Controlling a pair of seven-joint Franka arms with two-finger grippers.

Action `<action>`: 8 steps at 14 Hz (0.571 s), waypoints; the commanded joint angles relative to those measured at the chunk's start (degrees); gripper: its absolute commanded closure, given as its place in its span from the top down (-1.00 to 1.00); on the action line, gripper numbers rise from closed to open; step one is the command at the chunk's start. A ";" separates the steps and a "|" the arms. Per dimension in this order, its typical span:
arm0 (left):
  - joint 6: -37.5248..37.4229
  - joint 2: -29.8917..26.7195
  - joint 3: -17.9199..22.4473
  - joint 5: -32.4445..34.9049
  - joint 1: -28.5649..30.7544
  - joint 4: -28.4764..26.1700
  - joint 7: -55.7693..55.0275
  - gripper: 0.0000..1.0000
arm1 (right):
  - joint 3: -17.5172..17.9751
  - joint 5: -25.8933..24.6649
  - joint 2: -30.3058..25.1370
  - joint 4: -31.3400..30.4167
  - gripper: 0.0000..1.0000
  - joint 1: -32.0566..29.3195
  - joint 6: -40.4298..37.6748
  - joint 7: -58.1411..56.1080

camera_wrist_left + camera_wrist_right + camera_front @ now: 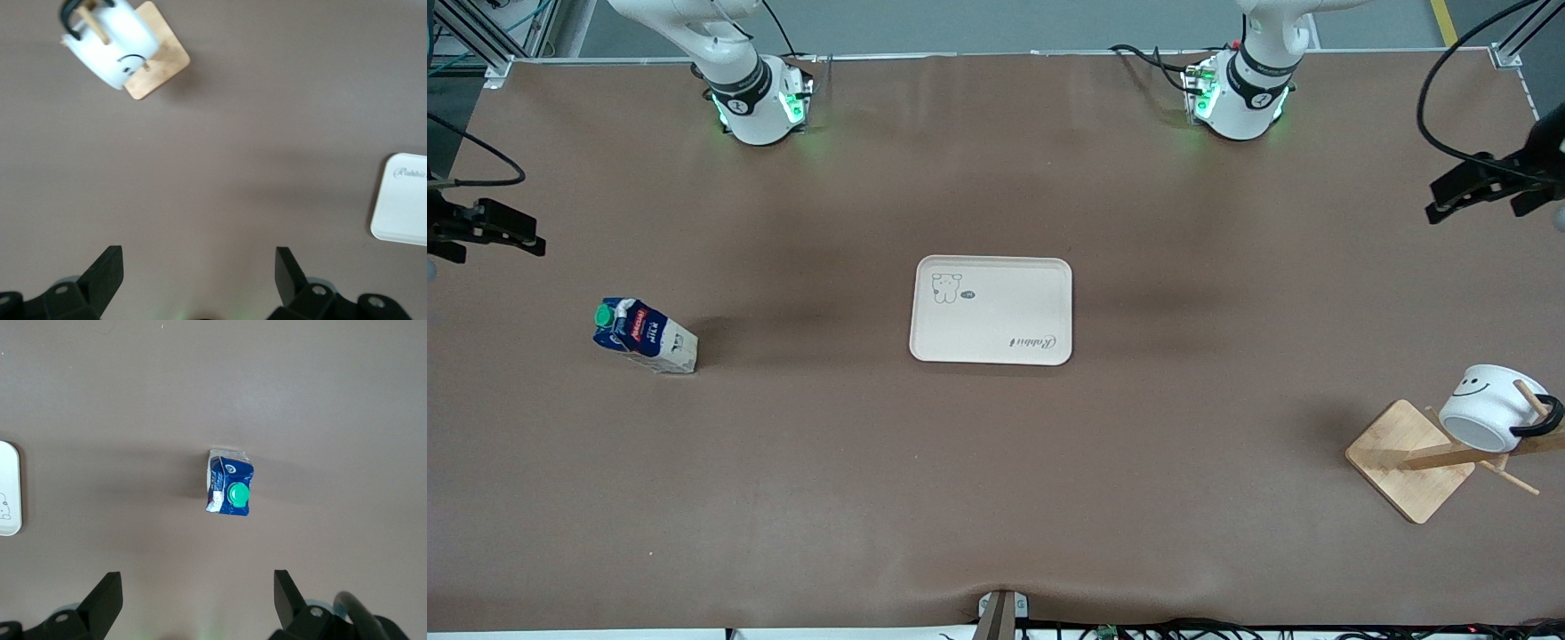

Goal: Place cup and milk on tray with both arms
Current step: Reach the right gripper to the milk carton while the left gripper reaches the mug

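Two grippers open, left gripper, right gripper, smiley white cup, blue green-capped milk, cream tray

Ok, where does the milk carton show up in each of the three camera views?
Front view: the milk stands toward the right arm's end of the table, level with the tray.
Left wrist view: not in it.
Right wrist view: near the picture's middle, green cap up.
Shared landmark: the tray, whose edge shows in both wrist views.

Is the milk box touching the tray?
Apart. The front view shows bare table between the milk and the tray; the milk stands toward the right arm's end.
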 commanded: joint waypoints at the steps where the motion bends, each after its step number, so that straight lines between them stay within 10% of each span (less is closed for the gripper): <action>1: -0.43 1.44 0.16 -0.17 0.66 2.17 0.60 1.00 | -0.20 2.88 3.41 0.97 1.00 -0.86 0.03 0.55; 8: 17.03 -0.31 -0.19 -2.62 8.74 -7.21 1.31 1.00 | -0.38 3.41 9.74 0.62 1.00 -2.97 -1.56 1.08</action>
